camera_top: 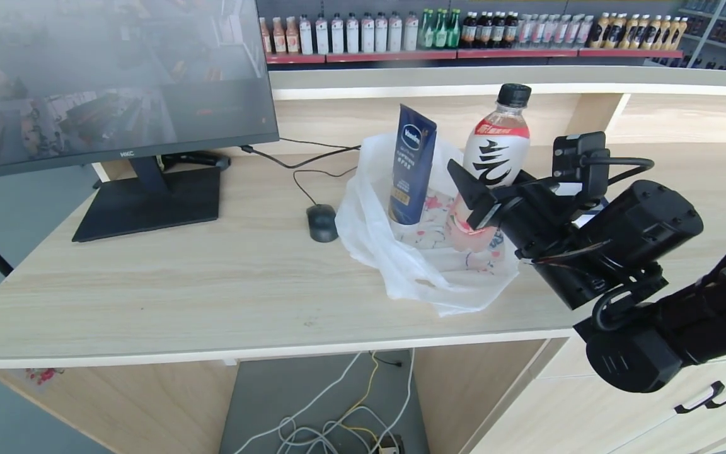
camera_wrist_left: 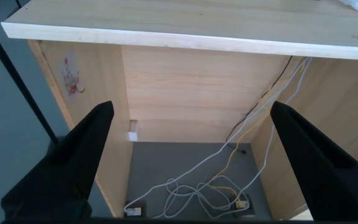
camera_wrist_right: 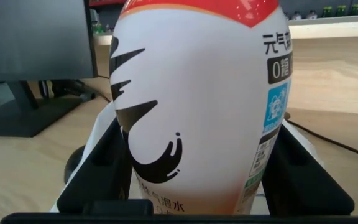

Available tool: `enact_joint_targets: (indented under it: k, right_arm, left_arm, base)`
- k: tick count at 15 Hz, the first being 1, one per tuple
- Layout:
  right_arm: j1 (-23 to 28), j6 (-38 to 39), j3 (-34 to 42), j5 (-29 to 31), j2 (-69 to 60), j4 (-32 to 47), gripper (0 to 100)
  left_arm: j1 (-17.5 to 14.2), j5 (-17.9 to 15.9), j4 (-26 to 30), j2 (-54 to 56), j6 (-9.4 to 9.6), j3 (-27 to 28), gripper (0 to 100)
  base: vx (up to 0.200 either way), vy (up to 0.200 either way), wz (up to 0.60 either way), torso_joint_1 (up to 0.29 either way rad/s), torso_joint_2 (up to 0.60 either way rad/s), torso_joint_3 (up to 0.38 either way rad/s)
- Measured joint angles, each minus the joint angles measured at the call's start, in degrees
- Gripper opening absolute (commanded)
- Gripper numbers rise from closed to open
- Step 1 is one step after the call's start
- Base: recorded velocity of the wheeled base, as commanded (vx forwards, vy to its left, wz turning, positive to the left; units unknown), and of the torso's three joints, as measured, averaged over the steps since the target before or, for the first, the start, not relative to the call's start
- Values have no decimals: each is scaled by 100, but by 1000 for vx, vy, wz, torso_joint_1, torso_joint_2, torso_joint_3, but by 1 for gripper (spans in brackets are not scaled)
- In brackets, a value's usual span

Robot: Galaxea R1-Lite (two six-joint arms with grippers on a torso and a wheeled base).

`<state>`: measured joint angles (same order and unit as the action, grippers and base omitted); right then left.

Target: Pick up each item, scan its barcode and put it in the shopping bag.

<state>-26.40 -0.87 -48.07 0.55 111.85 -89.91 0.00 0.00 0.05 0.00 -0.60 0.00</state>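
Matte black right arm [camera_top: 640, 239] with rounded cylindrical joints and looping black cables [camera_top: 628, 159].

Tube [camera_top: 411, 165] left of bottle [camera_top: 496, 157], in bag [camera_top: 366, 236]

- On the bottle [camera_top: 496, 165] clasped in the right claw [camera_top: 476, 195]: large black brush-stroke character on white, white print on a red band above, small print in columns down the side.
- On the blue tube [camera_top: 411, 165] just beside the claw: white oval logo, gold print lower.
- On the lower bezel of the monitor [camera_top: 111, 82], well apart from the claw: small white logo.
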Motion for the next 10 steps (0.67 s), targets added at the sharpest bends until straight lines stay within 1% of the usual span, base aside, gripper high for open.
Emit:
enact_joint_targets:
  k: [4,10]
  right_arm:
    - [229,0,-113,-1,172,-1,0]
    - [282,27,-212,2,439,-4,0]
  left_arm:
    - [0,0,-2,0,0,0,100]
    - [0,0,2,0,0,0,100]
  base:
    - [0,0,0,0,0,0]
    - [0,0,0,0,0,0]
